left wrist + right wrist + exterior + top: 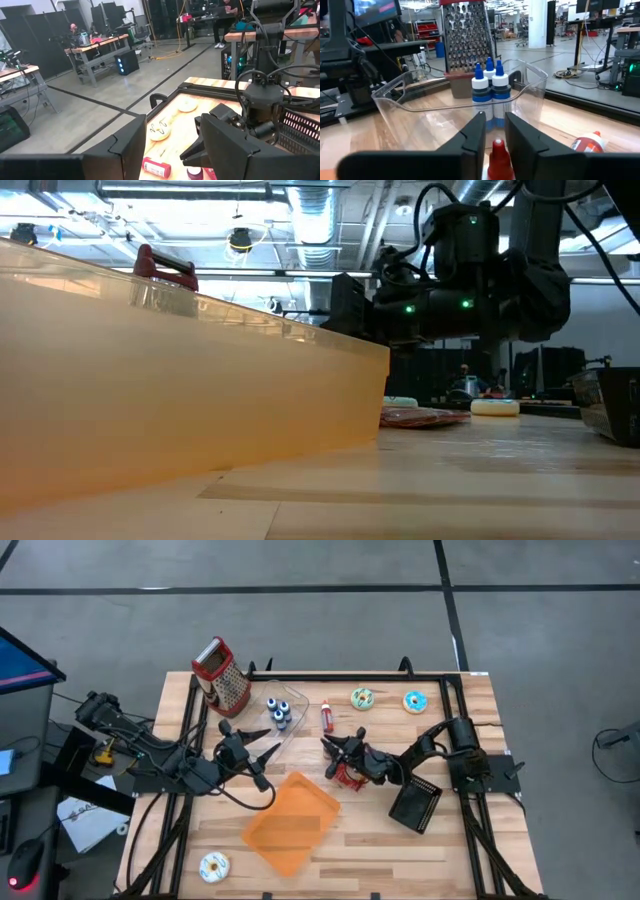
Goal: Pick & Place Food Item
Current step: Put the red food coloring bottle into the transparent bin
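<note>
Red bottle (498,159) upright, cap up, between the right hand's (495,131) slightly parted fingers.

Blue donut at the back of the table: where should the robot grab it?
Probably pinch the ring of the blue donut from straight above, one finger in the hole: it lies flat on the table, hole facing up.
</note>
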Robot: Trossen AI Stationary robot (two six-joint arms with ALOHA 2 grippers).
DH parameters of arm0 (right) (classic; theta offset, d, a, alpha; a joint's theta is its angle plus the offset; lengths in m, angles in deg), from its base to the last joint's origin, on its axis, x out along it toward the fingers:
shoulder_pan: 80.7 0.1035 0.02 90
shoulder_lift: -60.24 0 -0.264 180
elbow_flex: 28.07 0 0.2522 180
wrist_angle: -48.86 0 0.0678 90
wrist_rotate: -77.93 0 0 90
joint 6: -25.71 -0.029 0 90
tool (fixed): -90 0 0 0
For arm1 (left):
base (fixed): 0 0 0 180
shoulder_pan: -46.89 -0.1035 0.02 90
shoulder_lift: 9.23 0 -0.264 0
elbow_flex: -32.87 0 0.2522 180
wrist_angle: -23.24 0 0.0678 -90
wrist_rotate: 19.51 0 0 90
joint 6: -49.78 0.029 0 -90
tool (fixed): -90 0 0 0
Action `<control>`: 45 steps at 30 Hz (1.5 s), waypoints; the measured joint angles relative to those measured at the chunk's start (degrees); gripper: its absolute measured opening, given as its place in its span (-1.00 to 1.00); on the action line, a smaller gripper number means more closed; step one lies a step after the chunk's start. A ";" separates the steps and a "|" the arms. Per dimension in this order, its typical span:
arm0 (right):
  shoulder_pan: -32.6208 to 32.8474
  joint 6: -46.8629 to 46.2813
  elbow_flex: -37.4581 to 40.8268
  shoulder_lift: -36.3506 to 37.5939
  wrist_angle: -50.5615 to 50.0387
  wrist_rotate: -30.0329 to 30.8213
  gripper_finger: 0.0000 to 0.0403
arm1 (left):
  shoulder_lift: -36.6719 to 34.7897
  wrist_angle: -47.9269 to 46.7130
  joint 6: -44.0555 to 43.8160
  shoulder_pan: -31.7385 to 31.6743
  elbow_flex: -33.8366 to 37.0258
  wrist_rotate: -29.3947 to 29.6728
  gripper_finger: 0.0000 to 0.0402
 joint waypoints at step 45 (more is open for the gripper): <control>23.68 -50.87 5.75 62.51 -91.61 12.46 -0.43 | 23.04 -10.37 11.47 -29.82 -10.41 -65.66 -0.08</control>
